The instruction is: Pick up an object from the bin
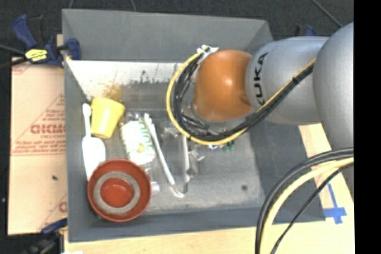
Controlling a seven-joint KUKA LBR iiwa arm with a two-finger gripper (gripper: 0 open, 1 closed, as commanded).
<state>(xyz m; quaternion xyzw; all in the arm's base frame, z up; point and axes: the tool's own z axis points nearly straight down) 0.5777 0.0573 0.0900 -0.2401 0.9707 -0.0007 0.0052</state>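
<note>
Robot arm [297,80], its orange cover [221,85] uppermost, hides most of the gripper [189,160]; open or closed cannot be told. It hangs over a clear plastic piece [171,154] mid-bin, right of the red bowl [119,190] and yellow cup [106,117]. A good descent would be straight and centred, clear of neighbours.

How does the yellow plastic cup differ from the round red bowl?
The yellow plastic cup is plain; the round red bowl has a grey ring inside. The cup lies tipped over; the bowl sits upright. The bowl is wider than the cup. Both lie at the bin's left.
</note>
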